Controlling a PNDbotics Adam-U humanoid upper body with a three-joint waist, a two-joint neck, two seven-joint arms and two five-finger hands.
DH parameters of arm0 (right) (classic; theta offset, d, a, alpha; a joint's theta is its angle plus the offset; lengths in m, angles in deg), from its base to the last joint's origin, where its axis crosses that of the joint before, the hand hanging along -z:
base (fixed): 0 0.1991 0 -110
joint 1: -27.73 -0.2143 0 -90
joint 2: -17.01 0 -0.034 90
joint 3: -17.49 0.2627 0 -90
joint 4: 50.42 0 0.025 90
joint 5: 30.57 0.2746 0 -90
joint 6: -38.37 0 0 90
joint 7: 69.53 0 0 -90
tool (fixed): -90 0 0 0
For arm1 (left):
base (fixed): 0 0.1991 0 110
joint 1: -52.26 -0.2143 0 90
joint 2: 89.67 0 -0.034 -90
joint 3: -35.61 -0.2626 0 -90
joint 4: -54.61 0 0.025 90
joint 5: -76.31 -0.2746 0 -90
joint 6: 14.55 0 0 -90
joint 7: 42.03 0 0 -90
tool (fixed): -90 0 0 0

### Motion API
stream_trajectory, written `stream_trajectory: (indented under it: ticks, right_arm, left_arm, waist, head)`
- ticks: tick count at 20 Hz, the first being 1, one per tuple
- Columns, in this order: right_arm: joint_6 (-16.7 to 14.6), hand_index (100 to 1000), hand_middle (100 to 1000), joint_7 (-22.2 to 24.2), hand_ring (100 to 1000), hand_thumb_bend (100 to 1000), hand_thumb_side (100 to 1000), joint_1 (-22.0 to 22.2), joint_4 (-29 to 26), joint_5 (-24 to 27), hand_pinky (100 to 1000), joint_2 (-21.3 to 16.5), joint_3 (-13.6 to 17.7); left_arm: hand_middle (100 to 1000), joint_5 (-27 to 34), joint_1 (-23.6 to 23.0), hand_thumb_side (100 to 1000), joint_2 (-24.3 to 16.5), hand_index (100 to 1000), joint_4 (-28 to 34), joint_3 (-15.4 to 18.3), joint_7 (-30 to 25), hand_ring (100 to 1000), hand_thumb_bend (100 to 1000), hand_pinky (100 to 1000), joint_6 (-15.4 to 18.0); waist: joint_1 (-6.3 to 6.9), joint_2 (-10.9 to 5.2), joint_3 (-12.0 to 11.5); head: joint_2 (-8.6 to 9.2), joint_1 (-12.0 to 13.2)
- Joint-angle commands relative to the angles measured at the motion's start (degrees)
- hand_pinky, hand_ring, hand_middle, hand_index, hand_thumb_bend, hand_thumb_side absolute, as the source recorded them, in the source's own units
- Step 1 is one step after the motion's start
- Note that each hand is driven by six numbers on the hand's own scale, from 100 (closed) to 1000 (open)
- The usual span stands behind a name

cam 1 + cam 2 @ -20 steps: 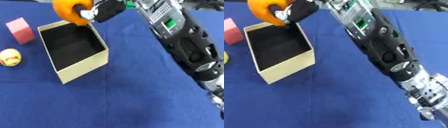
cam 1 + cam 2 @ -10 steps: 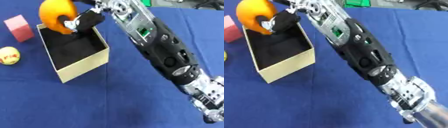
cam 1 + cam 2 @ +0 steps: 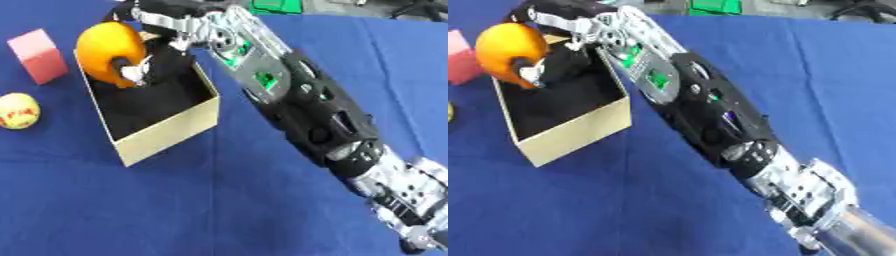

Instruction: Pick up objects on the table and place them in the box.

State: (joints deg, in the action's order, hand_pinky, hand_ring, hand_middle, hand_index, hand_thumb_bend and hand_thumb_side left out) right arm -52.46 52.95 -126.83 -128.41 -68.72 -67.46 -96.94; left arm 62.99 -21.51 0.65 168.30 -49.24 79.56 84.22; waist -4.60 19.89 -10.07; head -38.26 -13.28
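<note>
One arm does all the work: our right arm stretches from the lower right clear across the blue table to the far left, and no left hand shows in either view. Below the reach sits the box, open-topped, dark inside, tan walls. We're in the placing step, we judge: the orange hangs over the box's far left corner, partly over the rim rather than square over the dark floor. Our right hand has its fingers curled round the orange's near side, gripping it, the fruit off the table and not yet set down. Next move, as we read it, calls for bringing the orange a touch inward and lower, then letting the fingers spread so it drops inside. Left of the box, a pink block and, nearer us, a yellowish ball wait on the cloth.
</note>
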Motion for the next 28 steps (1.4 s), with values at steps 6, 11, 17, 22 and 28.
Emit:
stream_trajectory:
  ticks: [6, 11, 17, 22, 28]
  right_arm:
    - [-2.4, 958, 889, 1.0, 1000, 379, 764, -1.2, -2.9, -3.7, 1000, -0.6, 0.4]
    - [-1.2, 966, 879, 0.0, 1000, 246, 745, -0.6, -5.1, -0.9, 1000, -1.1, 2.6]
    - [3.7, 974, 862, -3.4, 1000, 104, 711, 2.0, -16.1, 9.6, 1000, -6.5, 8.4]
    - [8.3, 982, 852, -6.5, 1000, 100, 680, 5.9, -26.3, 18.9, 1000, -12.2, 12.1]
    - [13.3, 991, 845, -12.4, 1000, 100, 641, 11.4, -35.5, 28.4, 1000, -17.6, 17.0]
  left_arm:
    - [656, 0.4, 0.6, 1000, -0.9, 821, 0.9, 0.0, -0.1, 721, 378, 489, -0.1]
    - [655, 0.4, 0.5, 1000, -0.9, 821, 0.9, 0.1, 0.0, 722, 381, 490, -0.1]
    - [656, 0.2, 0.5, 1000, -1.3, 821, 0.9, 0.4, 0.4, 722, 384, 491, -0.3]
    - [656, 0.1, 0.7, 1000, -1.9, 821, 0.9, 0.4, 0.6, 724, 388, 491, -0.6]
    - [658, -0.2, 1.1, 1000, -3.2, 822, 0.9, 0.3, 0.4, 726, 392, 492, -1.1]
  waist:
    - [0.54, -1.26, 0.1]
    - [0.68, -1.38, 0.4]
    - [0.83, -1.67, 1.2]
    - [1.06, -1.82, 2.1]
    - [1.4, -2.01, 3.1]
  head:
    - [0.57, 0.0]
    - [0.38, 0.8]
    - [0.12, 2.6]
    - [-0.07, 3.6]
    - [-0.46, 5.3]
